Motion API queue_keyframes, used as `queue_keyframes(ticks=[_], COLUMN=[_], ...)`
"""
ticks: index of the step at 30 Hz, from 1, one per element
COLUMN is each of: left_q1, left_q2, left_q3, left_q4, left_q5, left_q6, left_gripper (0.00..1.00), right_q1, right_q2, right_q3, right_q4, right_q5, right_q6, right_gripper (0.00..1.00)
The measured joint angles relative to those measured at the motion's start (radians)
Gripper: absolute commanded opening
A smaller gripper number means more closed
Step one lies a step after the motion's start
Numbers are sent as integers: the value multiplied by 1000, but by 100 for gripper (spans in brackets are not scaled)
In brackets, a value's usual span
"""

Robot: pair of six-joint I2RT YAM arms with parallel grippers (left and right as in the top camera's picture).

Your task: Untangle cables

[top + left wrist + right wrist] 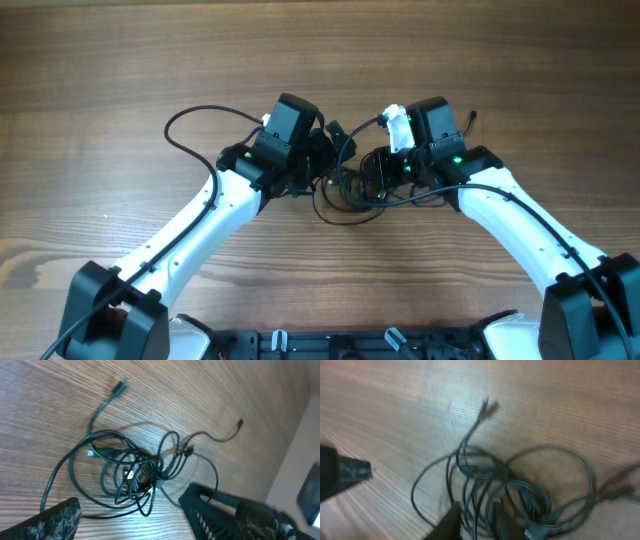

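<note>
Cables (135, 472) knotted just ahead of left gripper (131, 501) — jaws spread wide. Right gripper (477, 526) hovers above strands — not pinching.

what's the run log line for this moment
cables: knotted pile on wooden table | plug ends: lying free outside knot | left gripper: open over pile | right gripper: fingers narrowly open above strands, not gripping

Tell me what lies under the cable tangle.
Only wooden table shows through the loops of the cables. Where strands pile up at the centre, whatever lies beneath is covered.
</note>
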State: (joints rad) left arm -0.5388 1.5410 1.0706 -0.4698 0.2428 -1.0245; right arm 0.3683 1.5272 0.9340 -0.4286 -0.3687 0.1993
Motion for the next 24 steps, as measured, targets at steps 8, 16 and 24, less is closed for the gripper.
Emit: queue_keyframes(ticks=[8, 16, 24], left_q1=[0, 4, -45], left_q2=[24, 130, 179], left_q3=[0, 0, 0], left_q4=[0, 18, 6], left_q5=[-76, -66, -21], left_q6=[-89, -53, 48], left_gripper=[100, 66, 69], right_q1=[25, 66, -50], right_q2=[3, 34, -2], right_q3=[-71, -108, -54], right_q4=[-71, 2, -53], right_q5=[-5, -32, -103], right_q6=[94, 126, 140], right_gripper=[35, 4, 4])
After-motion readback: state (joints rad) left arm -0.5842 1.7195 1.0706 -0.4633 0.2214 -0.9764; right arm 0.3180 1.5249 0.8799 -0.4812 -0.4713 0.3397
